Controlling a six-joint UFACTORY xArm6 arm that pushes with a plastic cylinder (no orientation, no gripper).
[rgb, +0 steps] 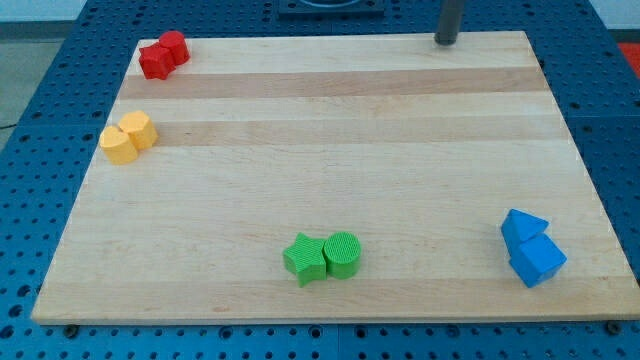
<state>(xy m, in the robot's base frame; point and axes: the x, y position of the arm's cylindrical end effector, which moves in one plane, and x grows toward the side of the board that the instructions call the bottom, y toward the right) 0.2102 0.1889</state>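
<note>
My tip (446, 41) rests at the top edge of the wooden board (330, 120), right of centre, touching no block. The nearest blocks lie far away. A blue triangle (523, 226) and a blue cube (537, 259) sit together at the view's bottom right. A green star (304, 259) touches a green cylinder (342, 253) at the bottom centre. Two red blocks (163, 54) huddle at the top left corner. Two yellow blocks (129, 137) sit against each other at the left edge.
The board lies on a blue perforated table (40, 110). A dark base shows at the view's top centre (330, 8).
</note>
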